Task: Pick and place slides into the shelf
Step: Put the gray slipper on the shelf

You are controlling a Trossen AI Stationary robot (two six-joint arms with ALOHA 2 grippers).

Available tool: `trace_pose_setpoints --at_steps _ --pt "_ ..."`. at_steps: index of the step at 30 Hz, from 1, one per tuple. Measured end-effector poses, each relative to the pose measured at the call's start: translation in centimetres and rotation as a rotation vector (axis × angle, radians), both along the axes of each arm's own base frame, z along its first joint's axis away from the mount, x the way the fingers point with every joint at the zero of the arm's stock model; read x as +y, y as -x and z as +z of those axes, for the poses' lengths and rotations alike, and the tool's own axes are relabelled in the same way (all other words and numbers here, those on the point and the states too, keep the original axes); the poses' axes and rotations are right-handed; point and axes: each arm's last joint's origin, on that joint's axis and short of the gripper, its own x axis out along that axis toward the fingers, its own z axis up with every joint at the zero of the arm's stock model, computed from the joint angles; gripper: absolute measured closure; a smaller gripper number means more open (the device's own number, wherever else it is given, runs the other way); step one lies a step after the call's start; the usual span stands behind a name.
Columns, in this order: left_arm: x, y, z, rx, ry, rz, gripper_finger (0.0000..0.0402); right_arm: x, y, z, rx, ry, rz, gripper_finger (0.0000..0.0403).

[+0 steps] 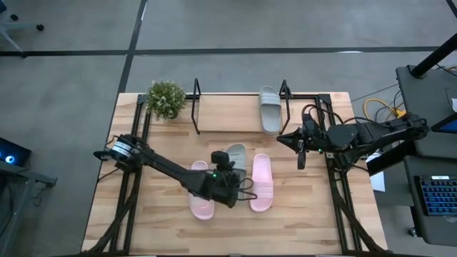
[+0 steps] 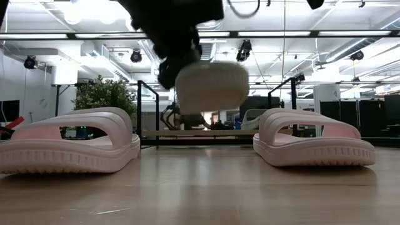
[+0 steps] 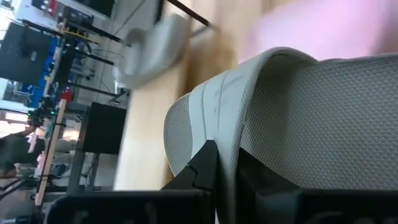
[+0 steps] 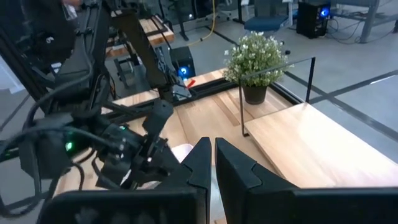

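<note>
Mid-table: grey slide (image 1: pixel 235 152) in left gripper (image 1: pixel 227 170).

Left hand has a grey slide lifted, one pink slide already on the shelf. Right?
Not quite: the slide on the shelf is grey, not pink, per the high view. Both pink slides lie on the table. The left hand does hold a grey slide lifted.

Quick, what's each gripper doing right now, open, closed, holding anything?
Left gripper: closed on the grey slide, lifted off the table.
Right gripper: closed, empty, beside the shelf.
</note>
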Motion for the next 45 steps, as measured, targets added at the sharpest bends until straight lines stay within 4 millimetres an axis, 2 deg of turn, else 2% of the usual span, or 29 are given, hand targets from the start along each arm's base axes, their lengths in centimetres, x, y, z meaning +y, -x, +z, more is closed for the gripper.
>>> trace_pose_setpoints --at_steps 7,14,20,23,28,33,38,45 --pt "2.2 -1.0 4.5 -0.053 -0.07 0.028 0.0401 -0.3 0.9 0.6 -0.038 -0.011 0.0 0.039" --pt "5.5 -2.3 6.7 -0.004 -0.147 0.042 0.0401 -0.4 1.4 1.0 -0.065 -0.02 0.0 0.039" --pt "8.8 -3.2 8.4 -0.028 -0.145 0.101 0.0401 -0.5 1.7 1.1 -0.078 -0.024 0.0 0.039" --pt "10.0 -3.6 9.5 -0.012 -0.149 0.071 0.0401 -0.5 1.8 1.2 -0.082 -0.024 0.0 0.039" --pt "12.2 -4.1 10.7 -0.007 -0.178 0.053 0.0401 -0.6 2.0 1.3 -0.086 -0.01 0.004 0.039" --pt "14.8 -4.4 12.4 -0.054 -0.122 0.017 0.0402 -0.6 2.1 1.4 -0.091 -0.009 0.004 0.039" --pt "17.4 -4.2 13.4 -0.075 -0.117 0.059 0.0402 -0.6 2.1 1.5 -0.099 -0.011 0.004 0.039" --pt "21.1 -3.9 13.2 -0.024 -0.163 0.112 0.0401 -0.6 2.1 1.7 -0.116 0.005 0.008 0.039"
